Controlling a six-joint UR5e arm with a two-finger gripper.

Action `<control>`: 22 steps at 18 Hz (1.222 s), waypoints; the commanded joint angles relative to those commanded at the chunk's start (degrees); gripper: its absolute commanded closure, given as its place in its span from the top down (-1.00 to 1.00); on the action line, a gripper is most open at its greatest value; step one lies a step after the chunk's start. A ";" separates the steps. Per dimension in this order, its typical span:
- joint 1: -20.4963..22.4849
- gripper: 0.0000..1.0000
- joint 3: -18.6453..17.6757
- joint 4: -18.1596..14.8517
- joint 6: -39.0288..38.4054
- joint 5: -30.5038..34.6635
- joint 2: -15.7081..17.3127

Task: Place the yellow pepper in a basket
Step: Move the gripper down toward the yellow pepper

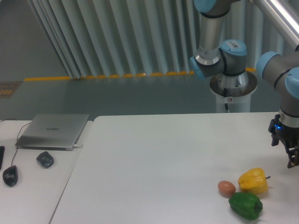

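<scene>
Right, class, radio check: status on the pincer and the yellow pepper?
Pincer at right edge, state unclear, holding nothing seen. Yellow pepper on table, untouched. Green pepper and brown egg-shaped thing crowd it. No basket visible.

Yellow pepper behind green pepper; egg-shaped thing left; laptop far left.

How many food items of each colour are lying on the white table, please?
Yellow: 1, the yellow pepper
Green: 1, the green pepper
Brown: 1, the egg-shaped thing
Total: 3
</scene>
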 joint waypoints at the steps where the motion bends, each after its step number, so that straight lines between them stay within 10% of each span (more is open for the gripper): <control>1: 0.00 1.00 -0.61 0.09 0.09 -0.17 0.00; 7: -2.02 1.00 -1.32 2.28 -0.44 2.63 0.09; 10: -2.11 1.00 -6.06 9.99 -0.44 2.29 0.62; 22: -4.13 1.00 -5.63 10.37 -12.04 2.20 0.35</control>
